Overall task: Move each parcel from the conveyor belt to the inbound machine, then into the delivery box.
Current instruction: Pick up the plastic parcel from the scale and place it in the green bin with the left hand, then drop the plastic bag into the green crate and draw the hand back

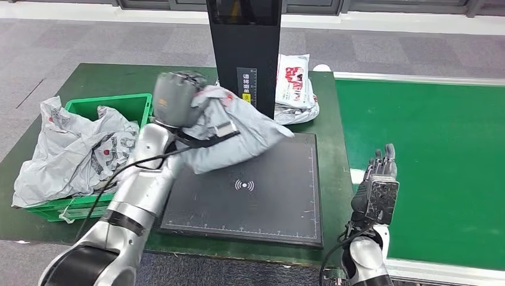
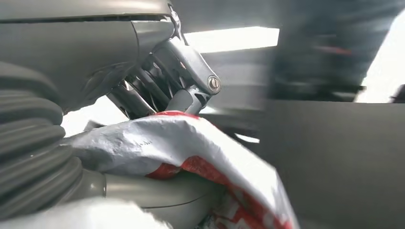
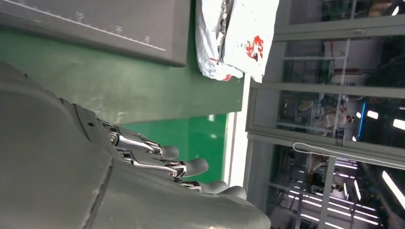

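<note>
Wide green belt (image 1: 429,167) along the right, beside a dark green tabletop (image 1: 107,74). Black scanner (image 1: 262,196) with a tall post at the middle, flat plate in front. Green crate (image 1: 128,106) at the left, stuffed with grey bags. Grey parcel (image 1: 238,134) held just above the plate's far left part, gripped by the left hand (image 1: 175,98). Second parcel (image 1: 295,86) lying right of the post. Right hand (image 1: 378,182) empty, fingers straight and apart, over the belt's near edge.
</note>
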You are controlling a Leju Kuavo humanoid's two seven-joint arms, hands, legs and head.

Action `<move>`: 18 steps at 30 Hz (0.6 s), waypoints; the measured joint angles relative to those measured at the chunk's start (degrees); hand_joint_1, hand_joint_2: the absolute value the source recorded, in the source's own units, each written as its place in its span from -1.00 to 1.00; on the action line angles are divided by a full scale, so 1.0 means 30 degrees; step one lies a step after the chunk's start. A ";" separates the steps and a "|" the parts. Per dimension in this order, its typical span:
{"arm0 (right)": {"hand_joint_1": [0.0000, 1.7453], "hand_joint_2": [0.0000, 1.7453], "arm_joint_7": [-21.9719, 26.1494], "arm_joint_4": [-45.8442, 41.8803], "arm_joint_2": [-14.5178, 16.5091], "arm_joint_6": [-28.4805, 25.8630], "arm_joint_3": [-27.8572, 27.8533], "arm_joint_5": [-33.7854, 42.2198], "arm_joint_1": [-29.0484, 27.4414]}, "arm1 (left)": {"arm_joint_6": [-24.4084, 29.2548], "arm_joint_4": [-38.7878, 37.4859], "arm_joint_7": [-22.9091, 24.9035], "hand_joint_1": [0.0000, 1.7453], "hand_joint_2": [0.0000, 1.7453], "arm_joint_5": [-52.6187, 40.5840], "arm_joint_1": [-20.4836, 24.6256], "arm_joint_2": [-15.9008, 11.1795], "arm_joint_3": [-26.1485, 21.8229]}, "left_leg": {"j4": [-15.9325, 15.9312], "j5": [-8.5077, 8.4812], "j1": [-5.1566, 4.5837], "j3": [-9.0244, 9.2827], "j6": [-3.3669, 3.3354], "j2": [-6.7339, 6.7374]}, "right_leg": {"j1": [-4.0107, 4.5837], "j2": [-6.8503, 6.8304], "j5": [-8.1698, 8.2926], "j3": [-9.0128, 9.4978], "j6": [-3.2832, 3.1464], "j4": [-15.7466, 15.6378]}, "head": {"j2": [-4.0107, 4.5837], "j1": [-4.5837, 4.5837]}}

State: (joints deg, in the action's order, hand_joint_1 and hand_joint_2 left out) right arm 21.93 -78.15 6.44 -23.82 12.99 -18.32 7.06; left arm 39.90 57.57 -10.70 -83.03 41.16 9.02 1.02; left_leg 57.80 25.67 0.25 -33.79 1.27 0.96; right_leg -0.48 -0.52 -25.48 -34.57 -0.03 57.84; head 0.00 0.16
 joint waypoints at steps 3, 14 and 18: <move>-1.00 -1.00 -0.0060 -0.0295 -0.0082 0.0002 -0.0002 -0.0049 -0.0244 | -0.0002 0.0877 0.1186 1.00 1.00 -0.0661 0.0023 -0.0983 -0.0717 | 0.0000 -0.0003 0.0001 -0.0018 0.0003 -0.0024 | 0.0000 -0.0025 -0.0006 -0.0005 -0.0007 0.0003 | 0.0000 0.0000; -1.00 -1.00 -0.0233 -0.0675 -0.0115 0.0305 -0.0002 -0.0275 -0.0345 | -0.0007 0.0975 0.6777 1.00 1.00 -0.1224 0.2260 -0.6814 -0.0600 | 0.0000 -0.0016 0.0014 -0.0029 0.0025 0.0010 | 0.0012 0.0016 0.0008 -0.0033 -0.0027 0.0008 | 0.0000 0.0000; -1.00 -1.00 -0.0244 -0.0674 -0.0122 0.0406 -0.0002 -0.0253 -0.0248 | -0.0011 0.0495 0.6970 1.00 1.00 -0.1212 0.2860 -0.8198 -0.0361 | 0.0000 -0.0017 0.0026 -0.0030 0.0027 0.0027 | 0.0026 0.0038 0.0011 -0.0048 -0.0035 0.0009 | 0.0000 0.0004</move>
State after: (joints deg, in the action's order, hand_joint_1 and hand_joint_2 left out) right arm 21.20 -80.17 6.08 -22.60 12.98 -19.08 6.31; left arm 39.87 59.05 10.21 -86.66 49.74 -15.57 -0.06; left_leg 57.80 25.62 0.33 -33.88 1.35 1.04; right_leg -0.40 -0.41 -25.44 -34.72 -0.13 57.87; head 0.00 0.17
